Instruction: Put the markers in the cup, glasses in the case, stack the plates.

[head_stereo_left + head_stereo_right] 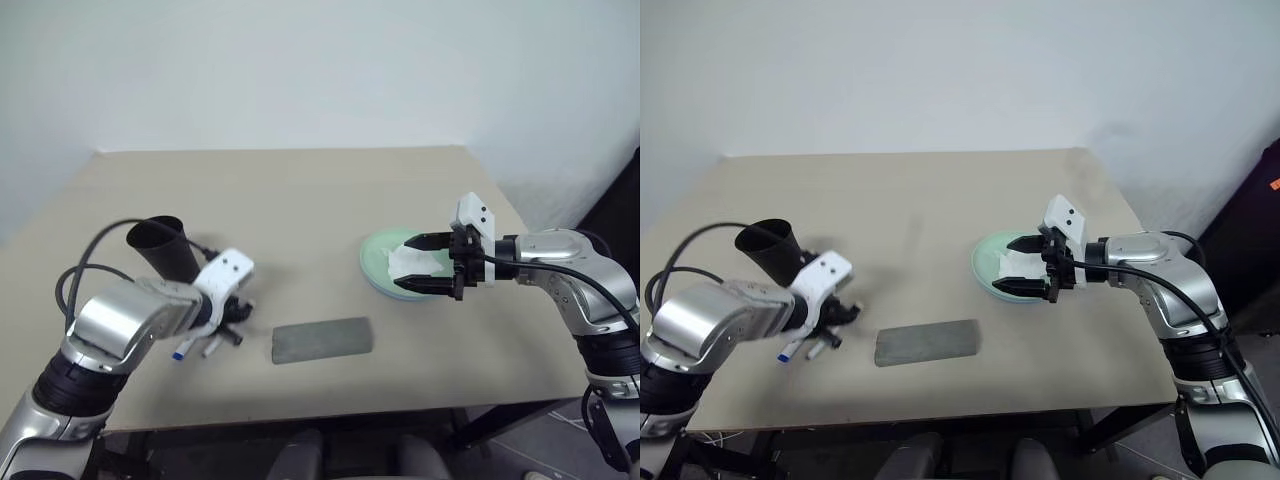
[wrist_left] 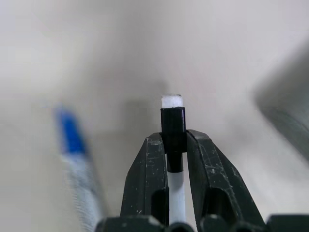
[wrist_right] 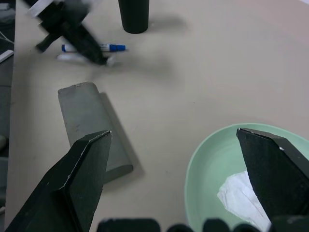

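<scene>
**Left gripper pinches the black-capped marker; right gripper spread above the green plate**

Lower left of the head view: the left gripper [image 1: 228,318] is pinched on the black-capped marker [image 2: 173,126], the cap poking out past the fingertips [image 2: 149,145] in the wrist view. Just beside it the blue-capped marker [image 1: 184,350] lies flat on the table [image 1: 300,200]. The black cup [image 1: 160,245] stands right behind that hand, tilted in this view. Bottom centre, the grey case [image 1: 322,340] lies closed and flat, apart from both hands. Over on the right, the right gripper [image 1: 425,265] hangs with its jaws spread wide above the pale green plate [image 1: 375,262], where a crumpled white tissue [image 3: 241,198] rests. Nothing sits between those fingers.
</scene>
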